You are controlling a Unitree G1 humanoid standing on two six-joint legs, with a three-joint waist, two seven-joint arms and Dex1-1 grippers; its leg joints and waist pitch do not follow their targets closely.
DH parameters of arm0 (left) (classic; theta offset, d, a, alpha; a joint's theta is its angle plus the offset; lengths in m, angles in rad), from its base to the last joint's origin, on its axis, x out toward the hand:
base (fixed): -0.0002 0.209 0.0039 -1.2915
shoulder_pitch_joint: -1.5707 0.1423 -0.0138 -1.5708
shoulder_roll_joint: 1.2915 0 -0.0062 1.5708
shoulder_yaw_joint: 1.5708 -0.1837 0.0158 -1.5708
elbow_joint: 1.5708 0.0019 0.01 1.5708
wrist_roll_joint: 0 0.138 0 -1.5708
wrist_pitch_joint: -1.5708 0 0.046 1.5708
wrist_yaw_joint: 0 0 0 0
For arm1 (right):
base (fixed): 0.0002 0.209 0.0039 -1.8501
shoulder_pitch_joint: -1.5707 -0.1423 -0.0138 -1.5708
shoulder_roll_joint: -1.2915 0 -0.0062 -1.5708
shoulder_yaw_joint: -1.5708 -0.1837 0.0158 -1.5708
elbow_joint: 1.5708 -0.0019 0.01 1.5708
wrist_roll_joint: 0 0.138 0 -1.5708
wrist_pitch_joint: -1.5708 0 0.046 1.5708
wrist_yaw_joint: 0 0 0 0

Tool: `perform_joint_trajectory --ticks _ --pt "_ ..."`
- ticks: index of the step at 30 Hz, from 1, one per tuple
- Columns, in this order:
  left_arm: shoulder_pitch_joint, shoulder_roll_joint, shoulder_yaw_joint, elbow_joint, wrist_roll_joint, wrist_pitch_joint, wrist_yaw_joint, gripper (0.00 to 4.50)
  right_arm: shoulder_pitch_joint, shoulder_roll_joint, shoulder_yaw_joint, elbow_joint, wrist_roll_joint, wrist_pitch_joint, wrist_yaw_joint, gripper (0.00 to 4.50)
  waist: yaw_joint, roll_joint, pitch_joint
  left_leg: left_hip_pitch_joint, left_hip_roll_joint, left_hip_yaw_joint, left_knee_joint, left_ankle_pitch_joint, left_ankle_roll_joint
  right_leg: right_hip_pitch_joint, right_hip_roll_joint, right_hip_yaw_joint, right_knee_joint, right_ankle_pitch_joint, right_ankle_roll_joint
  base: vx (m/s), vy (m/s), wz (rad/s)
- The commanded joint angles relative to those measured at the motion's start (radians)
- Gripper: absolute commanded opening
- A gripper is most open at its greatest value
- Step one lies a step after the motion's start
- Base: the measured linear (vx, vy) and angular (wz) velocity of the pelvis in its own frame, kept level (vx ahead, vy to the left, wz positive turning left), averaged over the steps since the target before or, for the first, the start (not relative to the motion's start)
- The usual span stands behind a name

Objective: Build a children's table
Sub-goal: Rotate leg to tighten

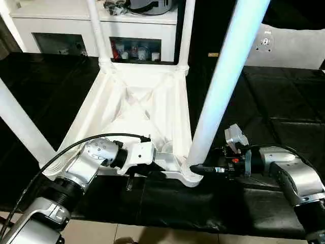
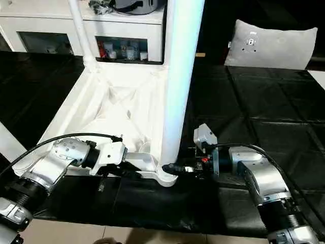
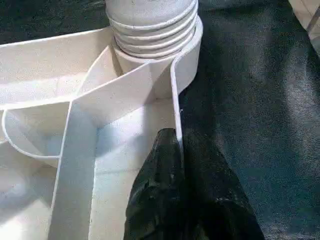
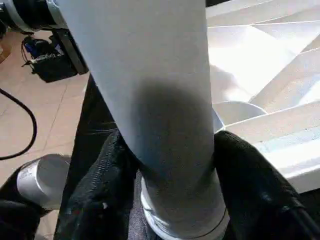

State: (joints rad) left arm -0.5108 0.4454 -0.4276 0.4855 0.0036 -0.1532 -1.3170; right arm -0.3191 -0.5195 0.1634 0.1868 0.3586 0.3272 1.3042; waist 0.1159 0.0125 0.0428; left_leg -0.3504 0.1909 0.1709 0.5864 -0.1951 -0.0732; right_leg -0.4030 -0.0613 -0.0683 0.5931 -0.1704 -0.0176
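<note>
A black-covered work surface [image 1: 284,107] carries the upturned tabletop [image 1: 137,101], white cabinet [image 1: 61,25] beyond. The near-right leg [image 1: 223,86] stands in its corner socket; the right gripper [image 4: 170,200] clasps its base. The left gripper [image 3: 175,165], closed, pinches the tabletop's near rim.

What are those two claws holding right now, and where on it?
The left gripper pinches the tabletop's near rim wall. The right gripper has its jaws around the near leg's base.

A black cover [image 2: 264,112] spreads across the work surface, a grey cushion [image 2: 274,46] lies on it, and white cabinets [image 1: 76,25] stand behind.
</note>
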Motion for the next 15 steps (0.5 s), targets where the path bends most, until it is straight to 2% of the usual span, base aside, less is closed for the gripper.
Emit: perform_joint_trajectory --ticks 1,7,8,11,13,15 --pt "0.012 0.001 -0.049 -0.008 0.03 -0.015 -0.043 0.0 -0.015 0.006 0.011 0.005 0.007 0.014 0.008 2.07 -0.003 -0.015 -0.057 0.0 0.041 -0.005 -0.065 -0.172 0.052 0.05 -0.08 0.047 -0.073 -0.327 -0.16 0.0 0.0 0.0" --pt "0.048 -0.012 -0.028 -0.058 -0.024 0.055 -0.046 0.0 0.027 0.031 0.008 -0.048 0.03 0.042 -0.027 1.98 -0.005 -0.014 -0.055 0.0 0.041 -0.006 -0.067 -0.185 0.043 0.05 -0.08 0.047 -0.075 -0.354 -0.153 0.0 0.0 0.0" --pt "0.052 -0.015 -0.023 -0.069 -0.029 0.075 -0.036 0.0 0.033 0.039 0.004 -0.056 0.026 0.047 -0.052 1.98 -0.006 -0.011 -0.055 0.0 0.041 -0.006 -0.068 -0.187 0.043 0.049 -0.08 0.047 -0.077 -0.358 -0.152 0.0 0.0 0.0" --pt "0.057 -0.027 -0.011 -0.088 -0.03 0.119 -0.001 0.0 0.041 0.059 0.003 -0.07 -0.001 0.057 -0.125 1.97 -0.01 -0.011 -0.054 0.001 0.04 -0.007 -0.07 -0.188 0.038 0.048 -0.078 0.047 -0.078 -0.366 -0.146 0.0 0.0 0.0" --pt "0.058 -0.036 -0.002 -0.102 -0.017 0.165 0.046 0.0 0.048 0.085 0.007 -0.084 -0.035 0.068 -0.201 1.97 -0.017 -0.01 -0.048 0.004 0.036 -0.008 -0.071 -0.231 0.03 0.045 -0.08 0.045 -0.09 -0.46 -0.122 0.0 0.0 0.0" --pt "0.061 -0.079 0.02 -0.138 -0.004 0.275 0.154 0.0 0.041 0.169 -0.008 -0.089 -0.079 0.115 -0.379 1.96 -0.025 -0.006 -0.043 0.007 0.036 -0.011 -0.074 -0.259 0.011 0.04 -0.078 0.045 -0.094 -0.527 -0.103 0.0 0.0 0.0"
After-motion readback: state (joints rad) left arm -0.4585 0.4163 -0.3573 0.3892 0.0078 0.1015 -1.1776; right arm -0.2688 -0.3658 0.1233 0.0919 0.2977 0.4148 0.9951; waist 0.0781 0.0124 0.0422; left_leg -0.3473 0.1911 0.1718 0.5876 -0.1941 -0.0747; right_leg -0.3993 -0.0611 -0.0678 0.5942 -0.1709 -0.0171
